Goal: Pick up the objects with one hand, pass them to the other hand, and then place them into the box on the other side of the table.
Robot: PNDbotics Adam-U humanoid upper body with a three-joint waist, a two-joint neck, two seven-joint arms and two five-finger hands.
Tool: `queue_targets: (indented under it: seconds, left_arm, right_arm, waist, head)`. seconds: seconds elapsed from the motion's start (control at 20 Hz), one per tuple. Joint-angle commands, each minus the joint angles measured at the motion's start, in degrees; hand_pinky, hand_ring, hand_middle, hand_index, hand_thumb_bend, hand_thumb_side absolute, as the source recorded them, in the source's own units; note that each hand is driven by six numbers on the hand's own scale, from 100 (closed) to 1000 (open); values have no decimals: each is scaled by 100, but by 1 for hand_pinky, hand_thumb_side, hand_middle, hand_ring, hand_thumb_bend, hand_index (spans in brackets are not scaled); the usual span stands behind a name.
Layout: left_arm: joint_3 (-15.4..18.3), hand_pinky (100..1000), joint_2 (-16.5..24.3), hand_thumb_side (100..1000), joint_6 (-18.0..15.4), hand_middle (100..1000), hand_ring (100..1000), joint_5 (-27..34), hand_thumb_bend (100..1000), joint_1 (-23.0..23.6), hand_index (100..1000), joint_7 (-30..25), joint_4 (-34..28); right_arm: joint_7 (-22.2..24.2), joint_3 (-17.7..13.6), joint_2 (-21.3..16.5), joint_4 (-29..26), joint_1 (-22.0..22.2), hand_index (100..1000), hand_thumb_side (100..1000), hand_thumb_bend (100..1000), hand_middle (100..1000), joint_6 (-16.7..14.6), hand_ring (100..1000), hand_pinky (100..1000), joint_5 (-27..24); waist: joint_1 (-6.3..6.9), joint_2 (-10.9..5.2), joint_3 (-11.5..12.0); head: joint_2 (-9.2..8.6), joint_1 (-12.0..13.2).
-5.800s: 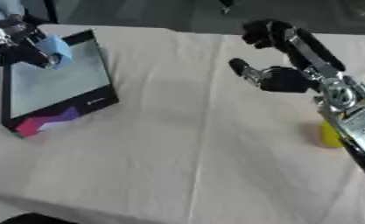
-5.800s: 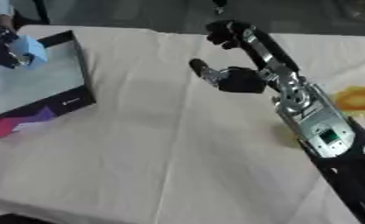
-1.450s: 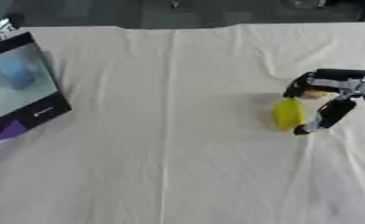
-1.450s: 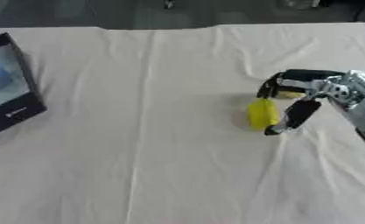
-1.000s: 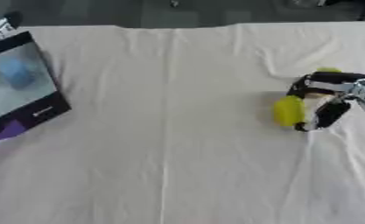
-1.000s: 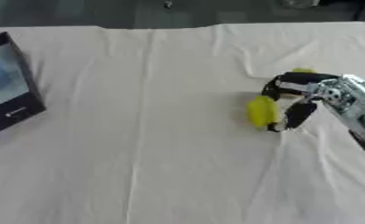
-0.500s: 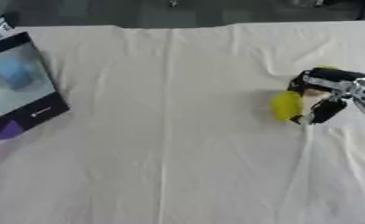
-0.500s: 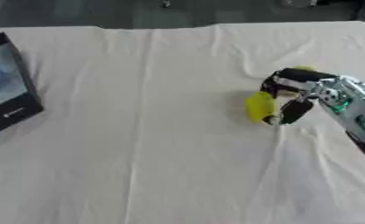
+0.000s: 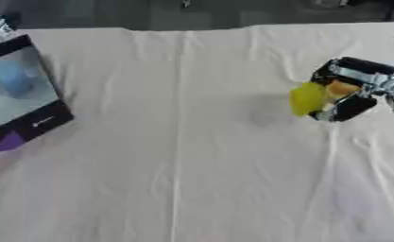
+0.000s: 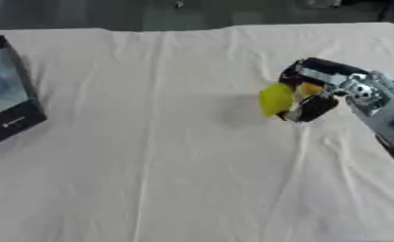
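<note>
Starting at the left edge, we see the box (image 9: 22,101) lying on the cloth-covered table (image 9: 192,179), its black rim and purple corner toward us and its pale inside facing up. A blurred blue shape (image 9: 16,80) rests inside it, in the far part; we cannot make out what it is. The middle of the table shows only the cream cloth with a long crease running from far to near. Further right we find the yellow object (image 10: 276,98), rounded, with a separate orange thing to its right. Our right hand (image 10: 315,101) comes in from the right edge and has its black fingers and thumb curled round this yellow object, one above it and one below, grasping it. A faint shadow lies on the cloth just left of it. Our left hand shows only in part, at the top-left corner of the left eye view.
</note>
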Motion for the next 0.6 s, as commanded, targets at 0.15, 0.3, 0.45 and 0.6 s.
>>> queue_targets:
  seconds: [0.15,0.3,0.45,0.6]
  left_arm:
    - [-41,828,161,545,-33,790,822,-78,580,-211,791,-103,-190]
    - [-122,825,154,536,-70,787,819,-231,590,-365,792,-247,-346]
    - [-220,823,142,534,-88,785,817,-359,601,-562,795,-411,-566]
    - [-346,819,111,532,-82,782,814,-461,604,-793,795,-608,-837]
  right_arm:
    - [-234,-196,-90,-457,-158,573,100,270,456,339,633,787,-497]
    - [-368,-135,129,-525,-281,572,100,254,455,485,628,782,-619]
    - [-595,-80,411,-507,-402,572,100,243,453,554,625,779,-703]
    - [-886,-10,717,-426,-492,572,100,235,453,577,624,784,-759]
  waist:
    - [100,-53,1]
    - [129,-77,20]
    - [170,-99,44]
    - [206,-115,68]
  head:
    - [-9,45]
    - [-9,37]
    - [-9,16]
    - [-9,-3]
